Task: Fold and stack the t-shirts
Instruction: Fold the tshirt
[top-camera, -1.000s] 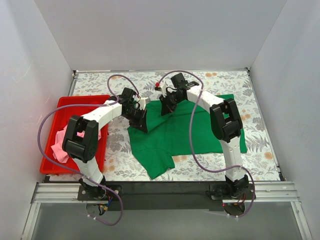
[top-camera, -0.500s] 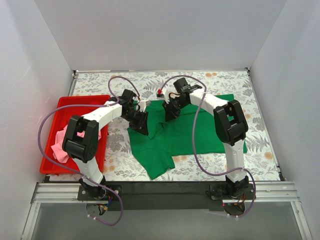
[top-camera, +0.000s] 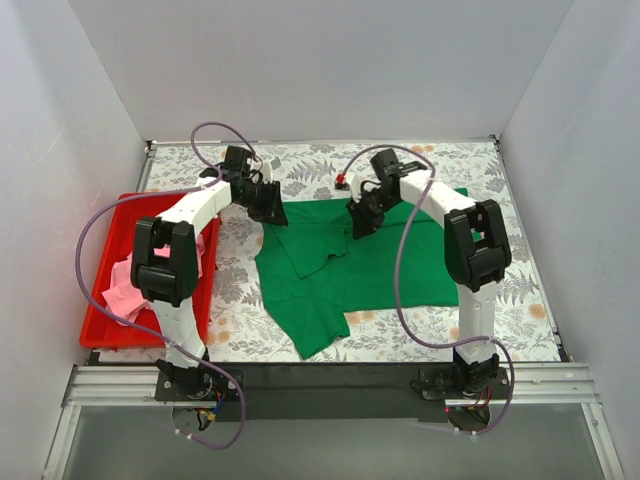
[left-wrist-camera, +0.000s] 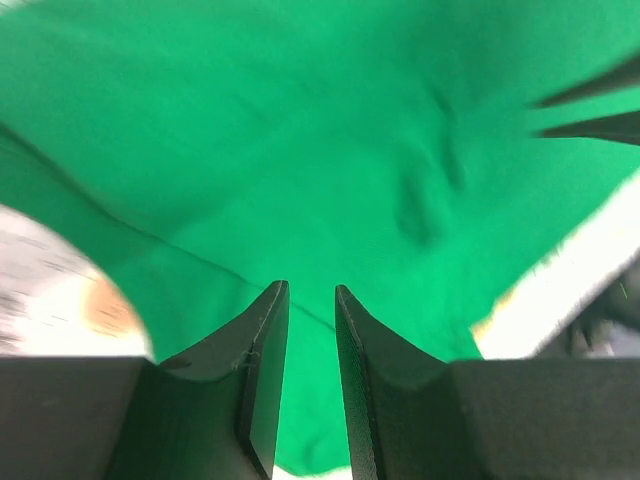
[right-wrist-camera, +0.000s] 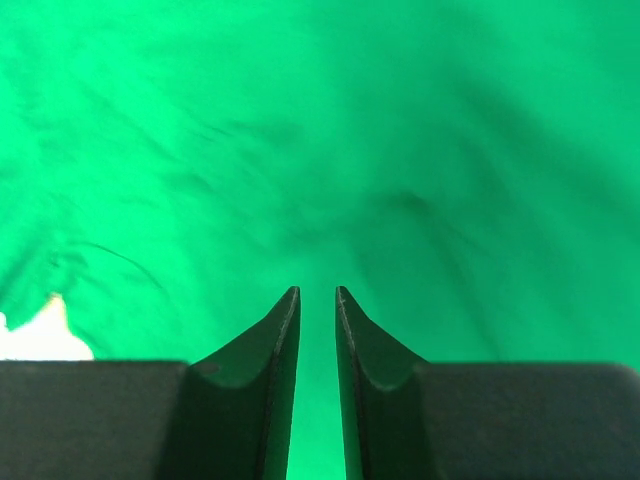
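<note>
Overhanging green tee (top-camera: 330, 275) edge, (L end effector (left-wrist-camera: 311, 288))

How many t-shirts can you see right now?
2. The green t-shirt lies spread mid-table, partly folded. The pink t-shirt is bunched in the red tray on the left. Another could be hidden beneath it.

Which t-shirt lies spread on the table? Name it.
The green t-shirt; the pink t-shirt sits bunched in the red tray instead, at the left.
</note>
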